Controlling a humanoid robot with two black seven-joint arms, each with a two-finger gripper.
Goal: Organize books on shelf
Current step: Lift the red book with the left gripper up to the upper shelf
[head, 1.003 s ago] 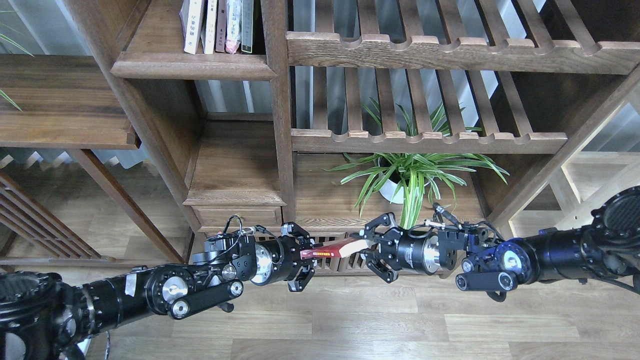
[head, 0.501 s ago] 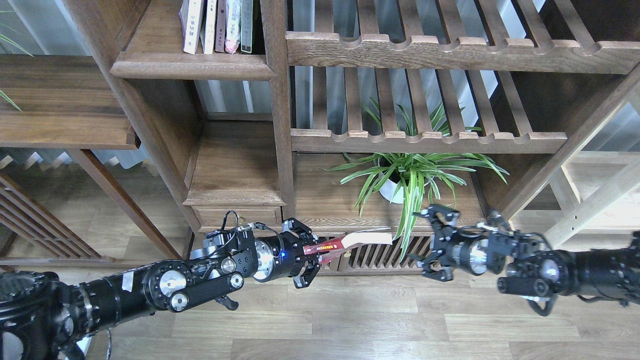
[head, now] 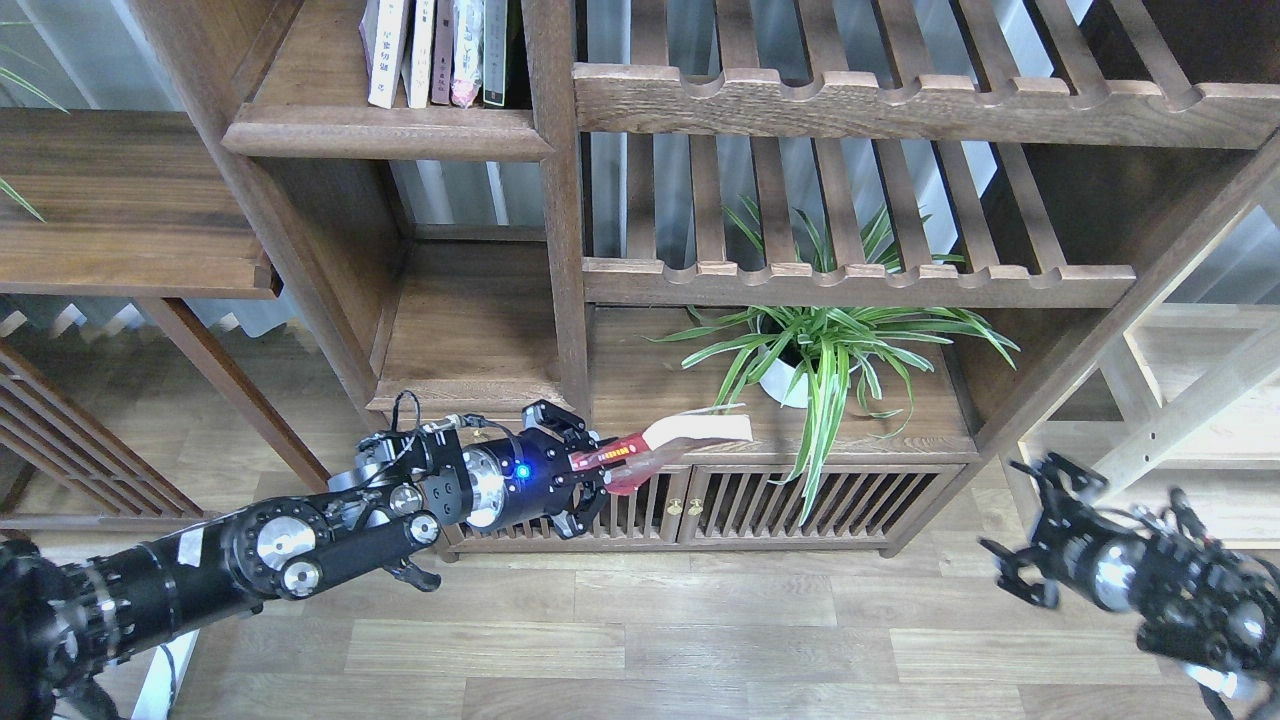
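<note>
Our left gripper [head: 592,468] pinches the red book [head: 668,446]; our right gripper [head: 1030,540] hangs spread, empty.

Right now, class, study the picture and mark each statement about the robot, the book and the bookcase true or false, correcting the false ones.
1. The left tool grips a red book. True.
2. The right tool also holds that book. False: it is open and empty, low at the right, well apart from the book.
3. Several books stand upright on the upper left shelf. True.
4. The potted plant sits on the floor. False: it sits on the cabinet top, under a slatted rack.
5. The cabinet doors below the plant are open. False: they are shut.
</note>
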